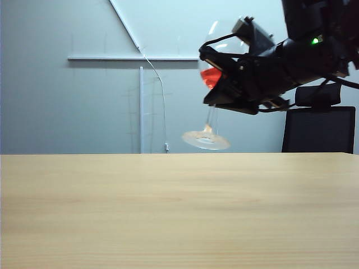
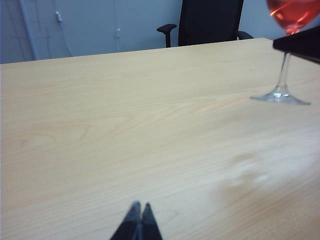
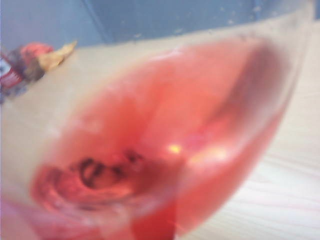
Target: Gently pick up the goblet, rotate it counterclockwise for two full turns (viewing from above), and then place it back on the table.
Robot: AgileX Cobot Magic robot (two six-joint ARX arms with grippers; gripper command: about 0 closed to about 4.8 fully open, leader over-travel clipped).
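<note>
The goblet point(image 1: 209, 106) hangs in the air above the bench point(image 1: 168, 213), tilted, with its round foot point(image 1: 206, 140) clear of the surface. Red liquid point(image 3: 165, 150) fills the lower bowl. The right claw point(image 1: 216, 78) is clamped on the stem just under the bowl, reaching in from the right side of the exterior view. The left claw point(image 2: 138, 220) sits low over the bench with its two tips pressed together, well apart from the goblet. A black office chair point(image 1: 318, 126) stands behind the bench.

The clear goblet point(image 1: 208, 120) of red liquid hangs tilted above the tan table point(image 1: 168, 213).
</note>
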